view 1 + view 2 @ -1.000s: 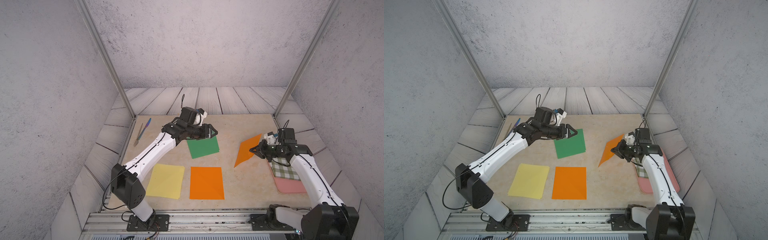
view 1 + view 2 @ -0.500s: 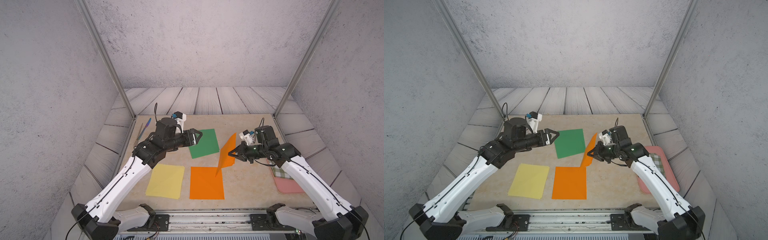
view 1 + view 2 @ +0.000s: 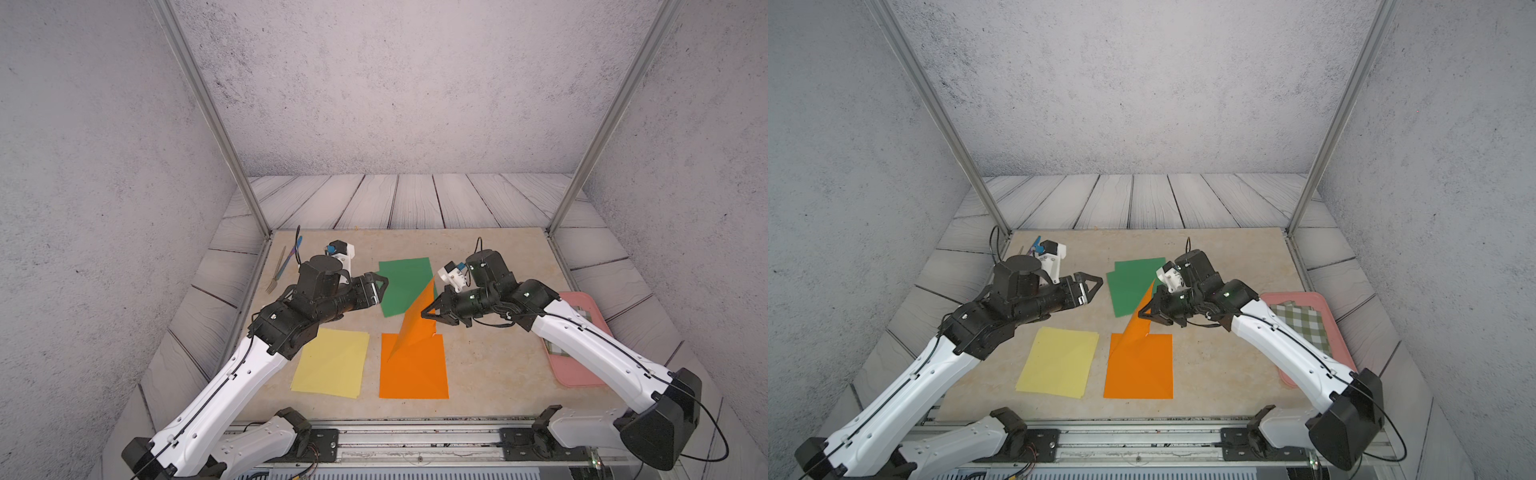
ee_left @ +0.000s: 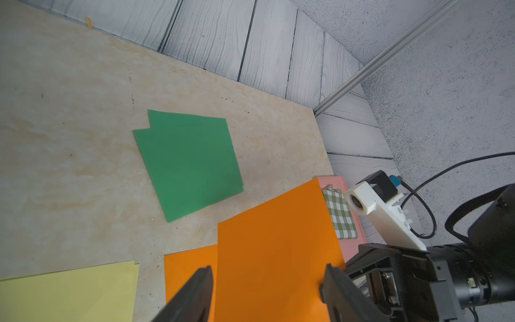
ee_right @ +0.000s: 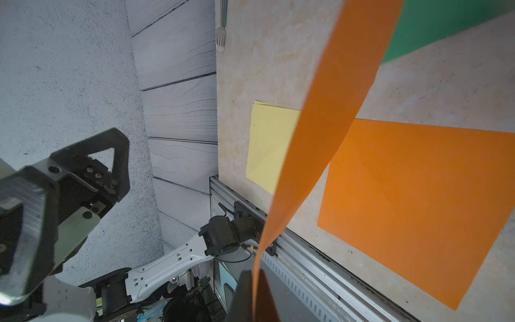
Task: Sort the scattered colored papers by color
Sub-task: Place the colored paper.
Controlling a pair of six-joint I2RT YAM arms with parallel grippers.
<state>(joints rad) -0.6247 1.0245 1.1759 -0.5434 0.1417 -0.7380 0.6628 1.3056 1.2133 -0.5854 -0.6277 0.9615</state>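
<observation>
My right gripper (image 3: 428, 316) is shut on one edge of a bright orange paper (image 3: 415, 322), which hangs tilted in the air with its low corner over a second orange paper (image 3: 415, 370) lying flat. In the right wrist view the held orange sheet (image 5: 328, 111) runs down into the shut right gripper (image 5: 254, 278). Two green papers (image 3: 403, 286) lie stacked and slightly askew farther back. Pale yellow papers (image 3: 332, 361) lie at the near left. My left gripper (image 3: 381, 291) hovers open and empty, just left of the green papers.
A pink tray (image 3: 586, 376) with a green-and-white checked cloth (image 3: 1304, 324) sits at the right edge, partly under my right arm. A fork (image 3: 277, 272) and a blue-handled utensil lie at the far left edge. Metal posts stand at the back corners.
My right gripper has carried the orange paper leftward from the tray side to above the flat orange paper. My left gripper has drawn back off the green papers toward the left.
</observation>
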